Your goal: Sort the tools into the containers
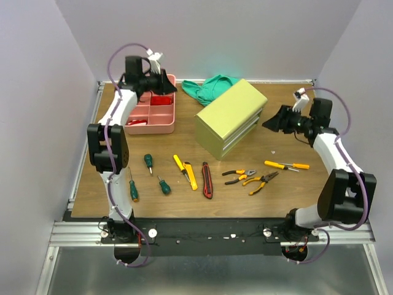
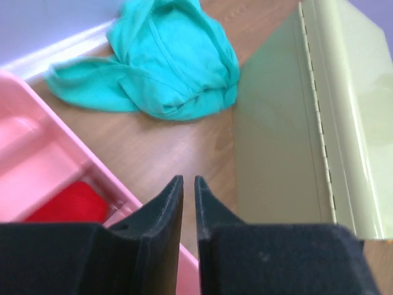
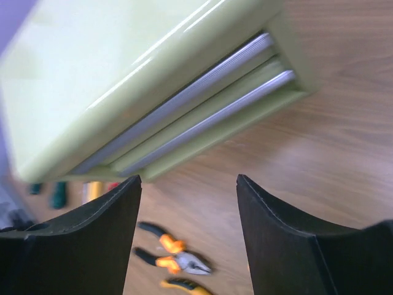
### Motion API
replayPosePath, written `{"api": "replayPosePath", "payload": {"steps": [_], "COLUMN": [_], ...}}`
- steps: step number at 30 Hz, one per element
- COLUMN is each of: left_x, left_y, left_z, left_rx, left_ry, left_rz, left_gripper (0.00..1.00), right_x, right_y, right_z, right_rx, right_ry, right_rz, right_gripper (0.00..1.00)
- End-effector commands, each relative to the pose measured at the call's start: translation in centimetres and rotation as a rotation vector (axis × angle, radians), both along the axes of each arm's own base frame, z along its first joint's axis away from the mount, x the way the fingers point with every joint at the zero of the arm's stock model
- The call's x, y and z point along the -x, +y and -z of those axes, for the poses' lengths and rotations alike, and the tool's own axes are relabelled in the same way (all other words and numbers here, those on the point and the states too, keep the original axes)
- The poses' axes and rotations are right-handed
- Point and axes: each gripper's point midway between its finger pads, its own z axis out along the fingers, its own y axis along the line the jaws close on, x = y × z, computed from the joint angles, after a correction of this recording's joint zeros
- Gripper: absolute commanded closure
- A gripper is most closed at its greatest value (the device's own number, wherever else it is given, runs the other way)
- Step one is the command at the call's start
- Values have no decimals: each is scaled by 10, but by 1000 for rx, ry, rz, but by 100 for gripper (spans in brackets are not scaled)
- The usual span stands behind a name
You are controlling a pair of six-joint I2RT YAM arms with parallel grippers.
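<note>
Left gripper [image 2: 188, 180] is held over the pink tray [image 2: 43, 153], jaws closed and empty; right gripper [image 3: 187, 179] is faced toward the olive chest [image 3: 123, 67], jaws spread wide, nothing gripped.

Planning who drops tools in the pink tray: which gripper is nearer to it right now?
Left. The left gripper hangs over the pink tray's far right corner; the right gripper is on the other side of the green chest, facing its drawers.

Left arm [image 1: 118, 109], right arm [image 1: 334, 147]: white links, black joint housings, purple cables looping. Left gripper [image 2: 188, 180], right gripper [image 3: 188, 178]: matte black tapered fingers.
</note>
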Motion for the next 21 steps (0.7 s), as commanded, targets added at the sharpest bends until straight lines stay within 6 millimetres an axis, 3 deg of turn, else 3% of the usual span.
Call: {"api": "replayPosePath", "payload": {"steps": [1, 2, 3, 4, 5, 6, 7, 8, 10, 21], "left_x": [7, 5, 3, 13, 17, 30, 22, 31, 42, 66], "left_y": [-8, -24, -33, -41, -47, -58, -63, -68, -81, -125], "left_z": [-26, -77, -61, -66, -52, -65, -66, -41, -48, -46], "left_rx": [-76, -92, -123, -111, -107, -87, -85, -81, -57, -20], "left_ry": [1, -147, -163, -158, -130, -120, -171, -98, -102, -77], "left_rz": [192, 243, 301, 335, 353, 348, 325, 327, 343, 310], "left_gripper": [71, 69, 68, 66, 66, 66, 67, 67, 71, 75], "right_x": [29, 25, 21, 17, 10, 10, 5, 1, -4, -10], "right_y": [43, 44, 44, 44, 43, 43, 42, 42, 41, 44], "right_z": [-22, -22, -7, 1, -5, 19, 24, 19, 36, 36], "right_rx": [-393, -434, -469, -498, -536, -575, -595, -640, -698, -681], "right_ry": [-42, -49, -1, 22, -5, 58, 58, 50, 96, 56], "right_rz": [-220, -218, -204, -189, -174, -142, -115, -98, -52, -61], "right_gripper": [29, 30, 31, 34, 35, 35, 37, 38, 42, 43]}}
